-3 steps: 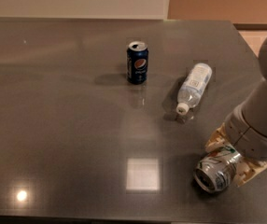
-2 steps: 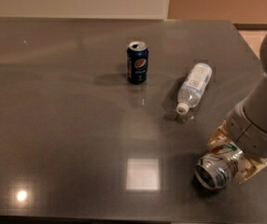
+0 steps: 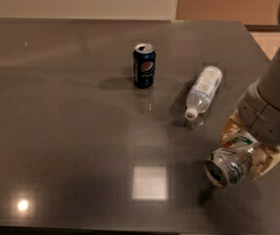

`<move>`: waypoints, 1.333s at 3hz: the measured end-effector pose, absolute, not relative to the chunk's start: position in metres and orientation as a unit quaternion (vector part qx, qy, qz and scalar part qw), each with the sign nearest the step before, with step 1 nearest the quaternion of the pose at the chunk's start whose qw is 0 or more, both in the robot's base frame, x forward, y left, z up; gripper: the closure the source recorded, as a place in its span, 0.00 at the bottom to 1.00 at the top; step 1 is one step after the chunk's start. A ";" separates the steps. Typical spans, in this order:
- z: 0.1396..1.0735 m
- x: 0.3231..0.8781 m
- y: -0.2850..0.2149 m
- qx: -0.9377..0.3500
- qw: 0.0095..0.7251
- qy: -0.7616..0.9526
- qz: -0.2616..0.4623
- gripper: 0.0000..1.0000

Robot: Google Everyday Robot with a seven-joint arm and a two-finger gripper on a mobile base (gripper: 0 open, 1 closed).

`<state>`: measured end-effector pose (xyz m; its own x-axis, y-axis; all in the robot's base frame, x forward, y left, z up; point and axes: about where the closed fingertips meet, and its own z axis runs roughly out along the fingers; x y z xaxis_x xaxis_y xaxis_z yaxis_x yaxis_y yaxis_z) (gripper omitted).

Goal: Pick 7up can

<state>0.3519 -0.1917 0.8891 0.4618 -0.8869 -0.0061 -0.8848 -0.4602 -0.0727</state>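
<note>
— Where does the camera look from?

— From high up, on the near side of the gripper [image 3: 245, 153], tilted down at a slant. It faces across the table [image 3: 57, 106] toward the wall [image 3: 81, 1] past the far edge.

— How near is it?

— Middle range. The gripper, clasped on the 7up can [image 3: 229, 164], sits low at the right and closest to the lens. Its arm is cut by the right border.

— What lies beyond the gripper?

— The bottle [image 3: 203, 91] is just ahead of it. The Pepsi can [image 3: 144, 66] is farther ahead and off to its left. Most of the tabletop spreads to its left.

— Any overlap between views?

— One view takes in the whole scene.
</note>
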 end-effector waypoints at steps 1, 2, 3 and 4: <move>0.916 0.356 -0.183 -0.853 0.034 0.520 -0.008 1.00; 0.951 0.370 -0.174 -0.845 0.061 0.531 -0.004 1.00; 0.955 0.376 -0.170 -0.845 0.075 0.529 -0.017 1.00; 0.960 0.381 -0.167 -0.844 0.087 0.528 -0.029 1.00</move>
